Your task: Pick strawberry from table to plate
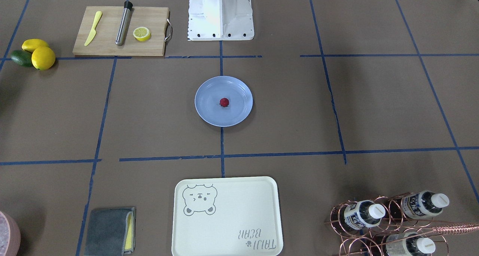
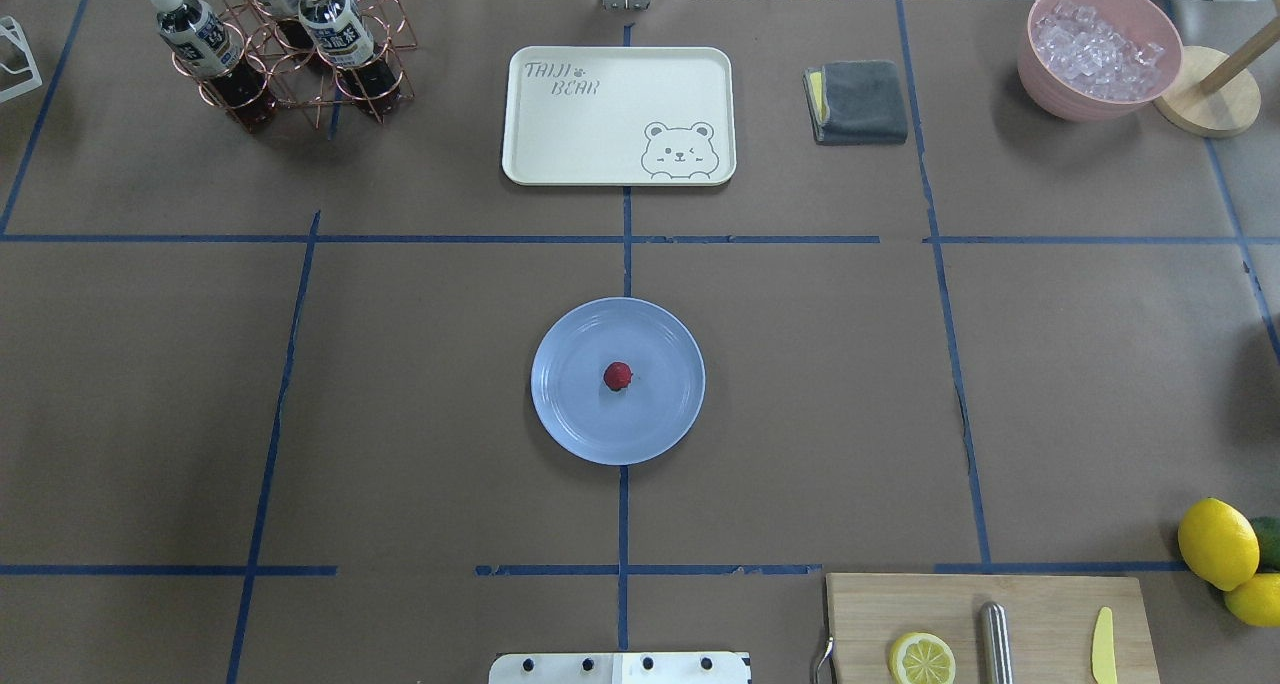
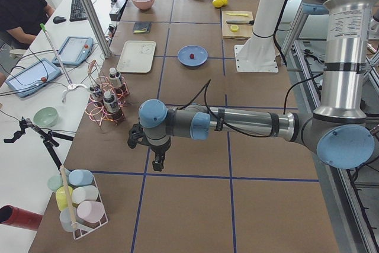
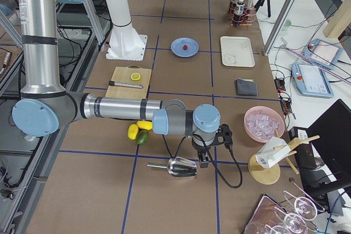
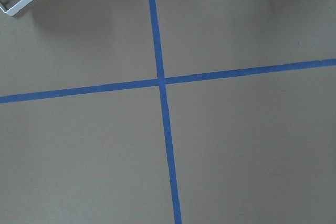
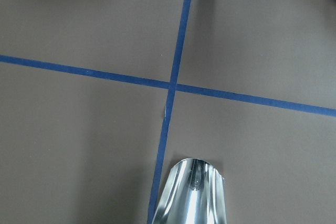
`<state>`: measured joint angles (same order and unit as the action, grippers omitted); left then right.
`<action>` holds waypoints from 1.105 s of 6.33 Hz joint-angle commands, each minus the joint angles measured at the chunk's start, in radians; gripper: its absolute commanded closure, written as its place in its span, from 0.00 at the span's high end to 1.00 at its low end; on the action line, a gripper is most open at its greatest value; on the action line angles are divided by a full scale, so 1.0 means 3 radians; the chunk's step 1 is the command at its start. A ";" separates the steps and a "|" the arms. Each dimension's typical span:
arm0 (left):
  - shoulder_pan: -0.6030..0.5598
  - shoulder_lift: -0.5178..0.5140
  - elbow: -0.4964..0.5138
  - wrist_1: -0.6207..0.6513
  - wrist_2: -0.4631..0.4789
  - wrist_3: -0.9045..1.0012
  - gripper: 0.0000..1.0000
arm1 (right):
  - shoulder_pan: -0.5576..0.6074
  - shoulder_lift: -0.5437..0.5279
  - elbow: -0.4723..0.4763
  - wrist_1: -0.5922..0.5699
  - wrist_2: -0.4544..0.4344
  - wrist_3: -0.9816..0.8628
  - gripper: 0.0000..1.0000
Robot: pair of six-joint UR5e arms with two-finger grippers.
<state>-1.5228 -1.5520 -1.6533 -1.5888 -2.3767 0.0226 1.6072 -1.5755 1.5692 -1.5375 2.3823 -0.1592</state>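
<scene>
You are seeing the strawberry [image 1: 224, 102] sitting near the middle of the light-blue plate [image 1: 209, 115], which is resting on the tabletop [image 1: 149, 117]. Both are lying well apart from either pair of fingers. The left fingers [image 3: 157, 165] are hanging over bare tabletop near a blue tape crossing [image 5: 161, 81]. The right fingers [image 4: 202, 163] are hanging just beside a metal scoop [image 4: 181, 167]. You cannot tell from these views whether either pair is standing wide or narrow.
</scene>
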 commanded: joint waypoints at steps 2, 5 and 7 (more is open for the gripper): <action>-0.0174 0.0162 -0.0037 -0.0017 0.0007 0.0017 1.00 | 0.0001 0.0000 -0.0005 0.0001 0.0046 0.0004 1.00; -0.0232 0.0142 -0.0047 -0.0012 0.0079 0.0012 1.00 | 0.0001 0.0000 -0.0005 0.0001 0.0046 0.0004 1.00; -0.0227 0.0137 -0.0047 -0.0006 0.0079 0.0001 1.00 | 0.0001 0.0000 0.0026 0.0006 0.0046 -0.0001 1.00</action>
<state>-1.5913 -1.5097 -1.6672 -1.5912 -2.3533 0.0247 1.6076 -1.5754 1.5723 -1.5366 2.3961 -0.1584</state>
